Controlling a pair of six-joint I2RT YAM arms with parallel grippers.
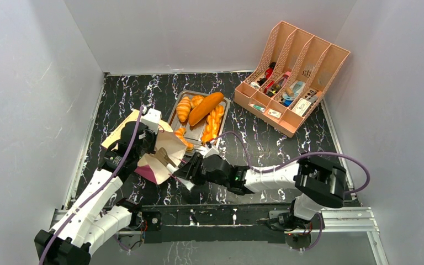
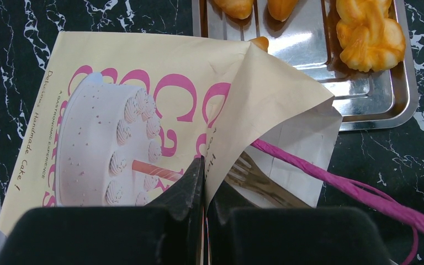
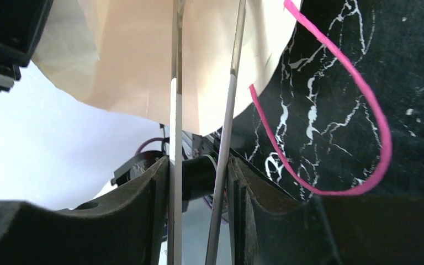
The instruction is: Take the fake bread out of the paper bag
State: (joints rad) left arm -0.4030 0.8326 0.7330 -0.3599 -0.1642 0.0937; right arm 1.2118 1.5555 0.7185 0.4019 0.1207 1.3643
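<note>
The fake bread [image 1: 205,108] that can be seen lies on a metal tray [image 2: 314,38] at the middle of the dark marbled desk [image 1: 265,143]. A long baguette [image 1: 210,105] slants across the tray. A croissant [image 1: 183,109] is to its left and a braided loaf [image 1: 213,126] to its right. One small piece [image 1: 183,138] sits at the tray's near left corner, just beside the paper bag [image 1: 163,144].

The bag lies flat on its side with its printed face up (a white cake and pink lettering show in the left wrist view). Its mouth is turned toward the tray and the right arm. Whether any bread is inside it cannot be told from these views.

The left hand [image 2: 204,182] is pinched tight on the upper lip of the bag's mouth. The paper runs straight between its two black fingers, and that lip is folded up and back.

The right hand [image 1: 190,168] reaches in from the right and grips a pair of metal tongs [image 3: 175,110]. The two thin arms of the tongs stand close together between its fingers. The forked tip of the tongs [image 2: 248,172] rests just inside the bag's mouth, under the raised lip.

A pink cord handle [image 2: 331,178] trails out of the mouth onto the desk. A peach file rack [image 1: 292,77] stands at the far right, well apart from the bag.
</note>
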